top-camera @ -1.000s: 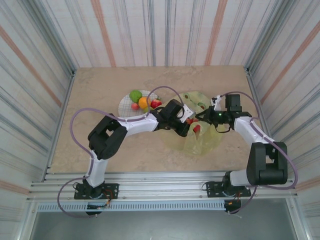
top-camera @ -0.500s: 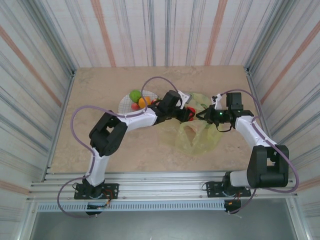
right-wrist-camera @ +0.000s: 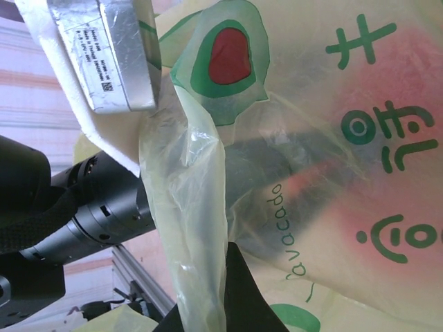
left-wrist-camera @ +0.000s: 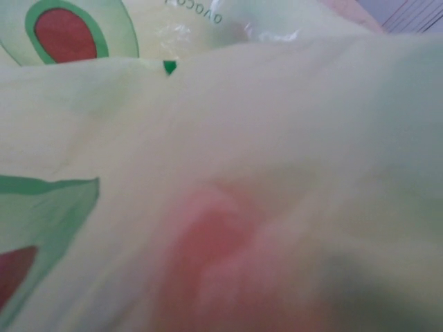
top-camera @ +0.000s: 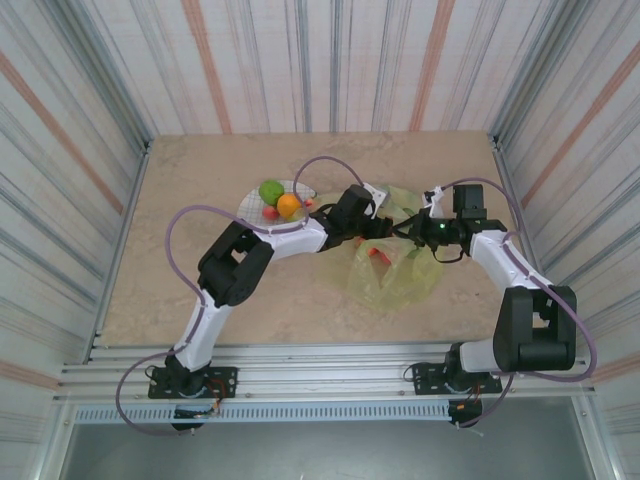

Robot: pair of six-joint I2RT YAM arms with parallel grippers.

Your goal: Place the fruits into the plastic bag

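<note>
top external high behind, looking down, both wrist views close against the plastic bag (top-camera: 400, 285), shared by all

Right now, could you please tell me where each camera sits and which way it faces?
Top external: above and behind the bases, looking down on table, both arms, plate, plastic bag.
Left wrist: on the left arm, close against bag film; an avocado print, a red blur beneath.
Right wrist: on the right arm, facing bag and left arm; right tool pinches film.
Shared: both wrist views show avocado prints.
</note>
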